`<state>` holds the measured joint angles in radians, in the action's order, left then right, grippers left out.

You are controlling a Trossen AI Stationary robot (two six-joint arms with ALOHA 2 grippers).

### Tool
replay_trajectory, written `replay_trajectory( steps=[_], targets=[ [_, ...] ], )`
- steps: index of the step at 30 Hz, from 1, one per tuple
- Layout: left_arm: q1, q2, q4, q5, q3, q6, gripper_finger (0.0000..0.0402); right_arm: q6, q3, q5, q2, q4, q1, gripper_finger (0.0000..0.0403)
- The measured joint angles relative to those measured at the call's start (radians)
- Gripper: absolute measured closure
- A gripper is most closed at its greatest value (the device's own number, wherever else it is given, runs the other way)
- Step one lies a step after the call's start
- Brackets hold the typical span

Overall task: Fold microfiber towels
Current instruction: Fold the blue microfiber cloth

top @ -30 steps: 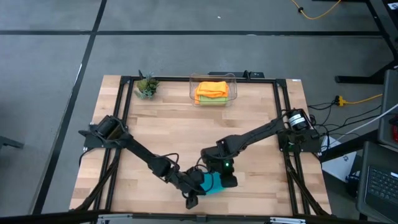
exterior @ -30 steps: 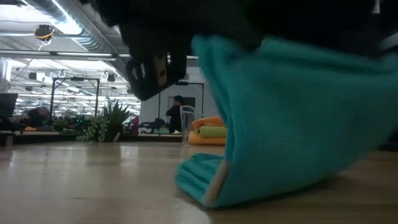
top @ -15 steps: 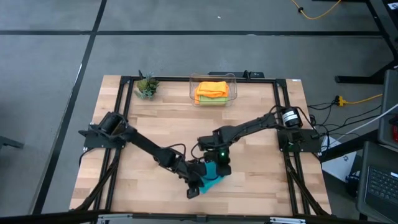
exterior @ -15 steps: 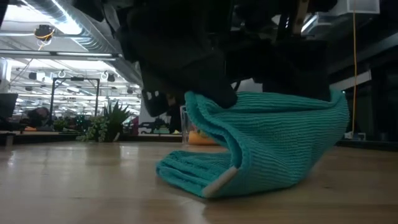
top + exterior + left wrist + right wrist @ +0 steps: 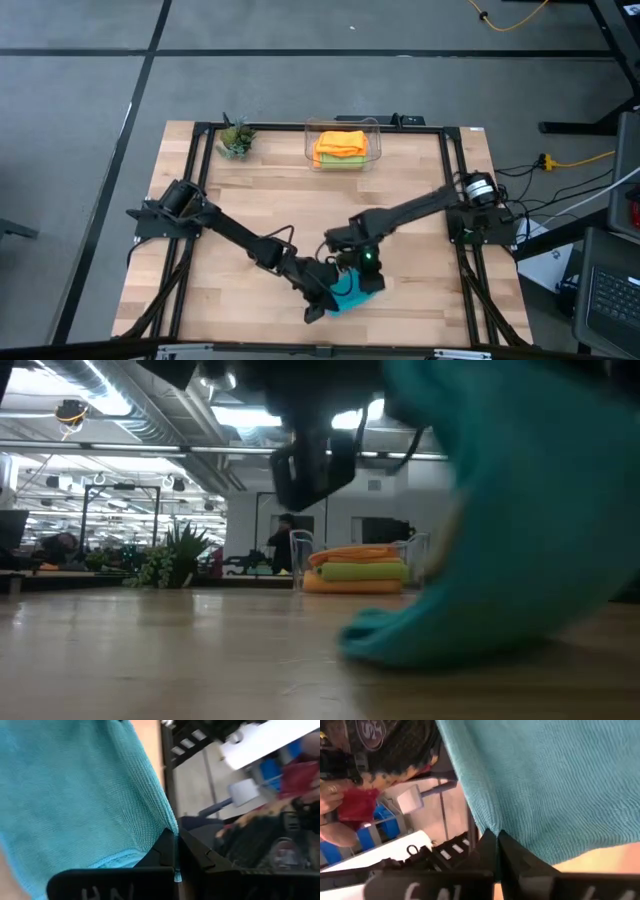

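Observation:
A teal microfiber towel [image 5: 350, 292] hangs between my two grippers near the table's front edge, right of the middle. Its upper part is raised [image 5: 530, 510] and its lower fold [image 5: 400, 645] rests on the wood. My left gripper [image 5: 328, 297] is shut on its left side and my right gripper [image 5: 366, 284] on its right side. Folded orange towels [image 5: 341, 141] lie on a lime green one [image 5: 362, 571] in the clear bin at the far edge. My left gripper pinches a corner of the teal towel [image 5: 167, 822] between its two fingers, where a side edge meets the hemmed edge. It comes slanting down from the table's left. The cloth spreads away from the fingers, its lower fold on the table. My right gripper pinches another corner of the teal towel [image 5: 487, 822] between its two fingers, slanting down from the table's far right. The cloth fans out from the fingers. One layer or several, I cannot tell.
The clear plastic bin [image 5: 310, 130] stands at the far edge, middle. A small potted plant [image 5: 235, 138] sits at the far left. A black frame [image 5: 455, 190] runs round the table. Bare wood [image 5: 260, 190] lies between the bin and the towel.
Both grippers have stayed shut on the teal towel. They carried it a little toward the far left, then back toward the near right. The towel's upper part was already raised; now it is a little higher and still only its lower fold touches the table.

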<state>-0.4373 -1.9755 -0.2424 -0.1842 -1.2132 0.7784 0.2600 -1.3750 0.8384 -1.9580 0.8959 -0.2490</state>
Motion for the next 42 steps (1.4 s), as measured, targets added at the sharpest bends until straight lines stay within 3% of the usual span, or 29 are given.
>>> replay_trajectory(
  steps=[7, 27, 38, 42],
  targets=[
    [-0.035, 0.0, -0.113, -0.019, 0.0, 0.005, 0.0401, 0.121, 0.001, -0.051, 0.075, -0.091, -0.108, 0.0399],
    [-0.044, 0.0, -0.068, -0.038, 0.001, -0.029, 0.0401, 0.128, 0.003, -0.154, 0.078, -0.144, -0.099, 0.0399],
    [-0.053, 0.006, -0.197, -0.119, -0.034, -0.004, 0.0401, 0.129, -0.051, 0.056, 0.079, -0.168, -0.166, 0.0399],
    [-0.058, 0.008, -0.197, -0.126, -0.048, -0.055, 0.0401, 0.115, -0.129, 0.006, 0.079, -0.097, -0.193, 0.0399]
  ],
)
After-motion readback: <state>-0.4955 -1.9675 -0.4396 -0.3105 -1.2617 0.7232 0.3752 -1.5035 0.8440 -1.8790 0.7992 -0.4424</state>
